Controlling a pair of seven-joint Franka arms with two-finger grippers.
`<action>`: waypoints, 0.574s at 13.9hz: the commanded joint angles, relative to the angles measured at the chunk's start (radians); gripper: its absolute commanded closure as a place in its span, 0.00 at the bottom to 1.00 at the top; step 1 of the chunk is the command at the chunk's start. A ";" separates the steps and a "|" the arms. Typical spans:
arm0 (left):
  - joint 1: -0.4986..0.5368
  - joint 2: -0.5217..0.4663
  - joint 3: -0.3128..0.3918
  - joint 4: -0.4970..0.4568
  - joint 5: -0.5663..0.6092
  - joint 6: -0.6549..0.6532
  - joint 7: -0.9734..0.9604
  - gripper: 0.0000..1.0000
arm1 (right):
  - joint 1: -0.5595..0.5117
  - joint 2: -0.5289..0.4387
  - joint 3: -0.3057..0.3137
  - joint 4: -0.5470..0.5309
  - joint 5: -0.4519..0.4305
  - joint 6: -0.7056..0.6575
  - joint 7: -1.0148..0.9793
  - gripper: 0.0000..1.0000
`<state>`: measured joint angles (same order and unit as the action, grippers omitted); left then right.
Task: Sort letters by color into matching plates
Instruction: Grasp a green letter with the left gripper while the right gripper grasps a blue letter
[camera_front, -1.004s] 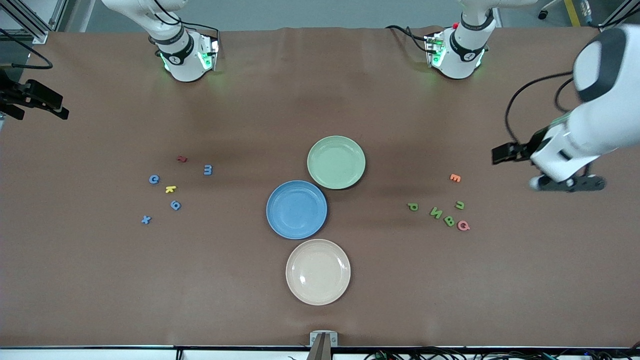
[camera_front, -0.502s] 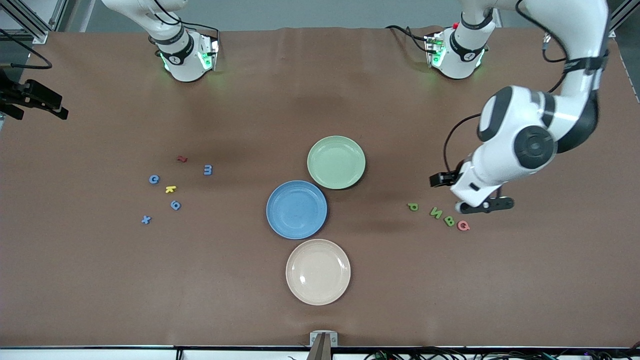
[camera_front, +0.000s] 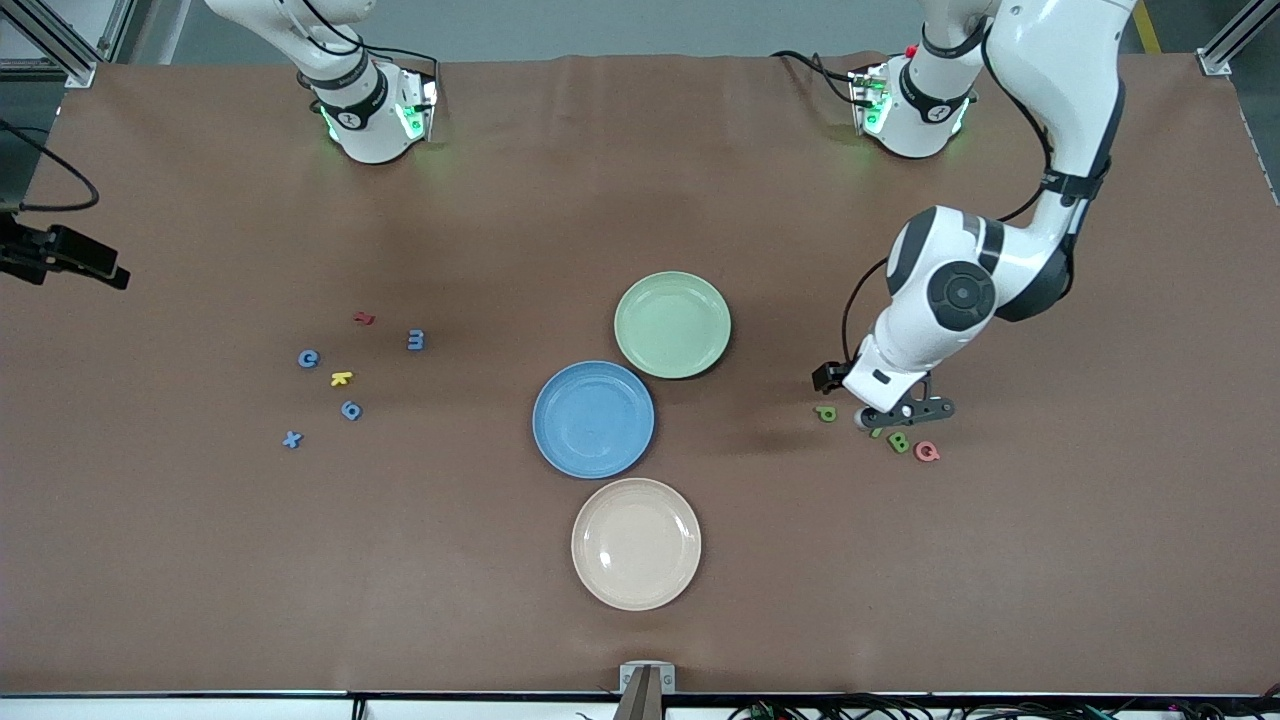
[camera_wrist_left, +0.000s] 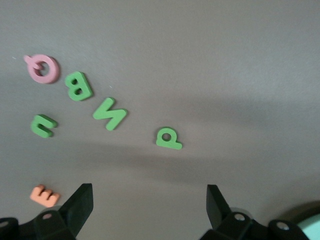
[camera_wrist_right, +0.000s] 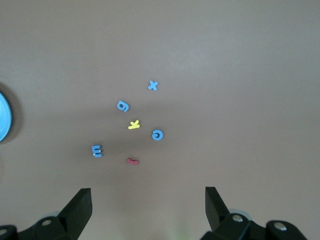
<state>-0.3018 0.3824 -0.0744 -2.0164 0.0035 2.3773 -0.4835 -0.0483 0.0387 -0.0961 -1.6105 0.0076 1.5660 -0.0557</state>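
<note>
**Left gripper over the green letters**

- My left gripper (camera_front: 893, 412): fingers spread, nothing between them, near the green P.
- Green plate (camera_front: 672, 324), landmark: empty, touching the blue plate (camera_front: 593, 419).
- Green P (camera_front: 826, 412), B (camera_front: 899, 442): on the table, toward the left arm's end from the green plate.
- Four blue letters (camera_front: 350, 410): toward the right arm's end from it.
- My right gripper (camera_wrist_right: 145, 212): spread, empty, moving high up, off to the side of those blue letters.
</note>
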 joint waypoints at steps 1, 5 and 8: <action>-0.008 0.041 0.005 -0.002 0.047 0.049 -0.038 0.00 | -0.019 0.096 0.007 0.020 0.011 0.026 -0.004 0.00; -0.011 0.139 0.005 0.036 0.047 0.126 -0.041 0.00 | -0.002 0.107 0.009 -0.064 0.008 0.069 0.011 0.00; -0.010 0.194 0.005 0.093 0.047 0.126 -0.043 0.00 | -0.002 0.044 0.010 -0.251 0.009 0.223 0.013 0.00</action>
<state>-0.3077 0.5350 -0.0726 -1.9819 0.0296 2.5046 -0.5062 -0.0505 0.1627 -0.0893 -1.7076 0.0093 1.6890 -0.0542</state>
